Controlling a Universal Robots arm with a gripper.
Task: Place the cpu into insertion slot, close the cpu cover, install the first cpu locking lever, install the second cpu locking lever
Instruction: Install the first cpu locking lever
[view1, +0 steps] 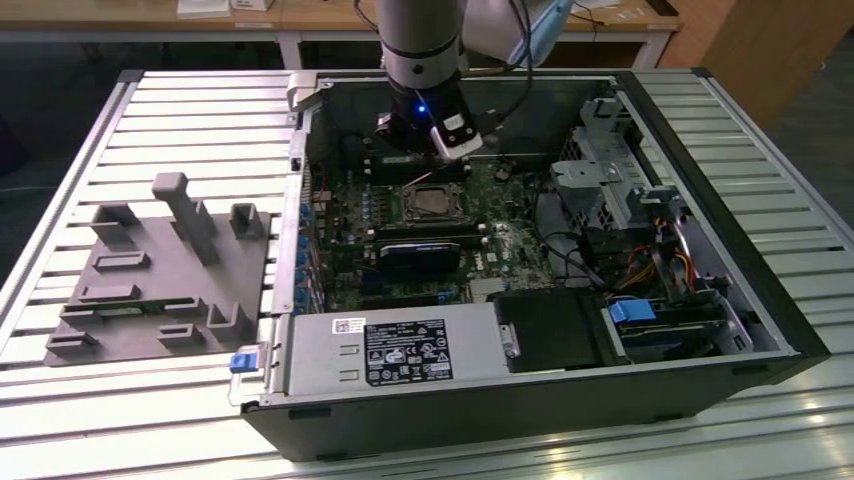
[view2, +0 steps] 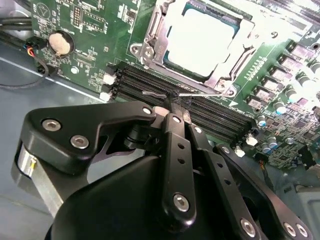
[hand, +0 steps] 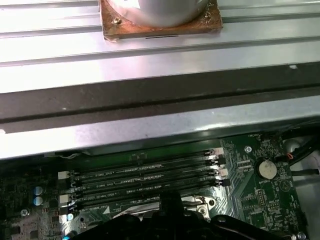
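Observation:
The cpu (view2: 200, 37), with its silvery top, lies flat in the insertion slot (view1: 430, 203) on the green board. The cpu cover (view2: 150, 35), a pale metal frame, lies down around it. A thin wire locking lever (view2: 152, 93) slants up from the socket's corner over the memory slots. My gripper (view2: 176, 106) is shut, and its black fingertips sit right on this lever; whether they pinch it I cannot tell. In the exterior view the gripper (view1: 449, 155) hangs just behind the socket, inside the open case. Its dark fingers (hand: 170, 202) also show in the first wrist view.
Black memory slots (view2: 145, 80) lie between the gripper and the socket. A coin battery (view2: 61, 42) sits on the board nearby. The case holds a power supply (view1: 400, 350), a black card (view1: 420, 255) and a drive cage (view1: 601, 180). A grey fixture block (view1: 160, 270) stands on the slatted table.

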